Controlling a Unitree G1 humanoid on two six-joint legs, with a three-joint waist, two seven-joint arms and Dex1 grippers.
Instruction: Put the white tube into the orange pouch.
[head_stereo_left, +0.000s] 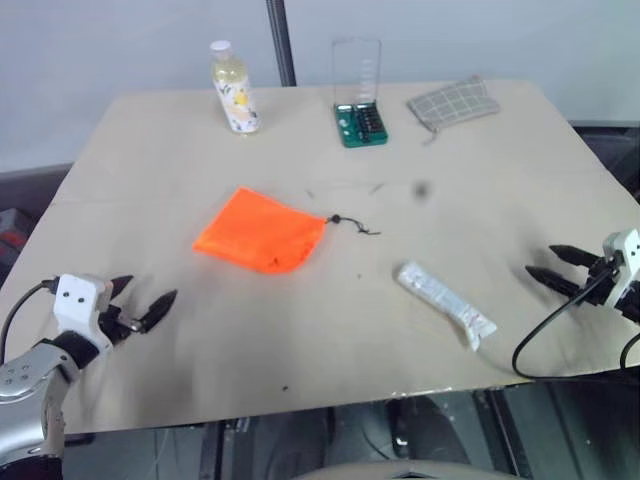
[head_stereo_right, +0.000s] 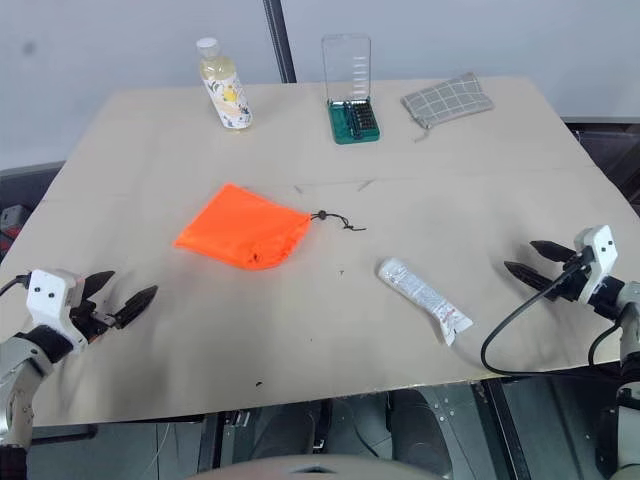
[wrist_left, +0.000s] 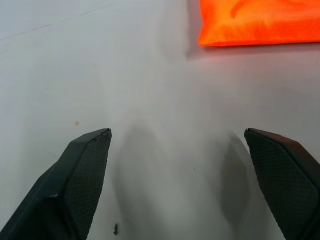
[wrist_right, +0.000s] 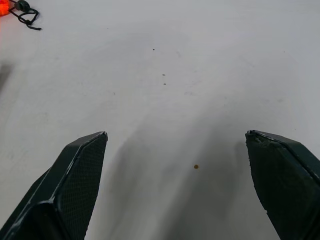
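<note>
White tube (head_stereo_left: 445, 303) lying flat on the table (head_stereo_left: 150, 180), right of and nearer than the orange pouch (head_stereo_left: 262, 232), apart from it; left gripper (head_stereo_left: 150, 300) and right gripper (head_stereo_left: 545, 262) both hovering spread, holding nothing.

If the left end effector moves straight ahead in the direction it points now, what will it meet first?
Probably the orange pouch. The left end effector, its fingers open, points across bare table toward the pouch's near edge; nothing lies between them. Depth is hard to judge, so it might touch the tabletop first.
</note>
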